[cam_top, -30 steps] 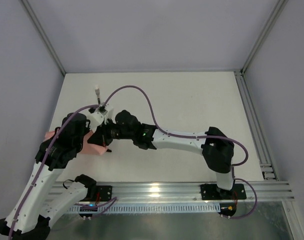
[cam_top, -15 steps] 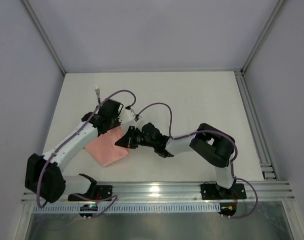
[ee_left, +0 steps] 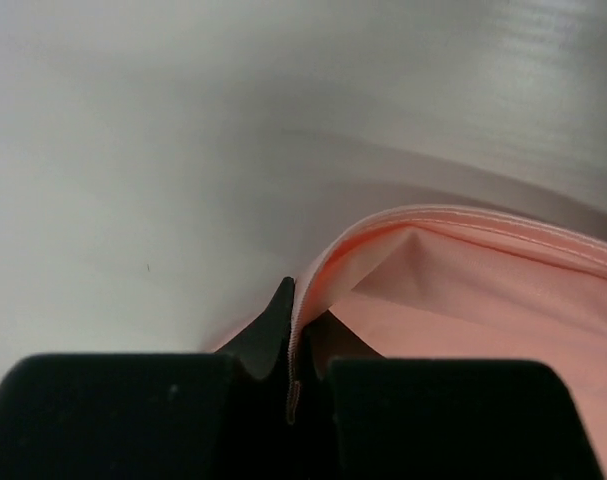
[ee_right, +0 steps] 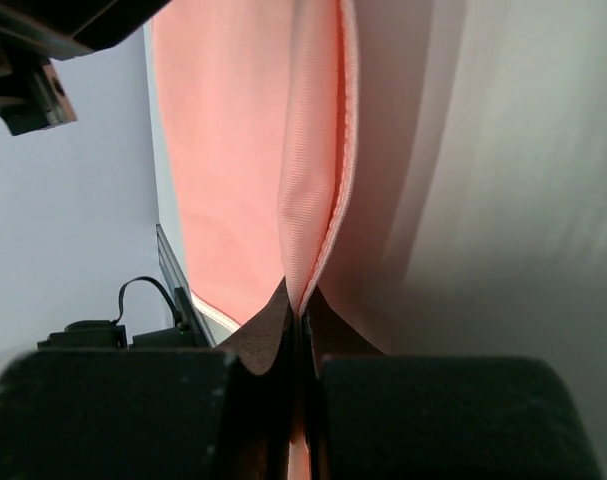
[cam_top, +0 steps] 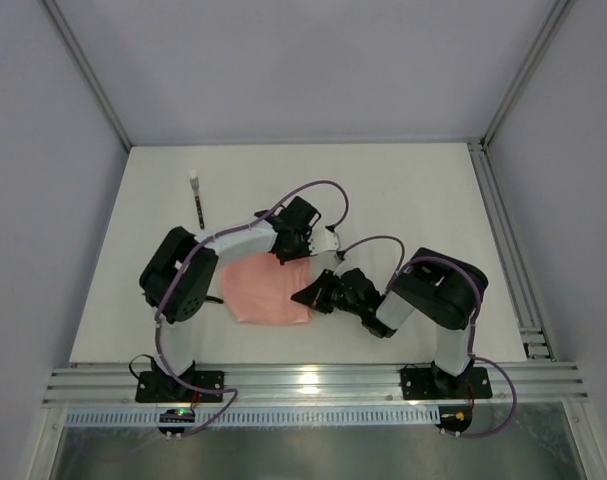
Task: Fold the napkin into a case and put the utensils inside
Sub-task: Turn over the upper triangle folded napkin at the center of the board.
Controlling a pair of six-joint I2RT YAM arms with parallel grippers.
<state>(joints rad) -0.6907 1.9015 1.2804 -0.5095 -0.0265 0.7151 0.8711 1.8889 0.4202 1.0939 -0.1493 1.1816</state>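
At lower centre of frame, the right hand [cam_top: 307,296] is clamping the napkin [cam_top: 263,293] at its near corner, jaws fully closed; beyond, the left hand [cam_top: 288,252] is likewise pinching the far corner. Both are dragging it rightward, spreading it for folding.

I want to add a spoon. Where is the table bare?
Bare: the far strip right of the utensil, and the right side along the rail. Crowded: near centre, where the left gripper and right gripper pinch the napkin.
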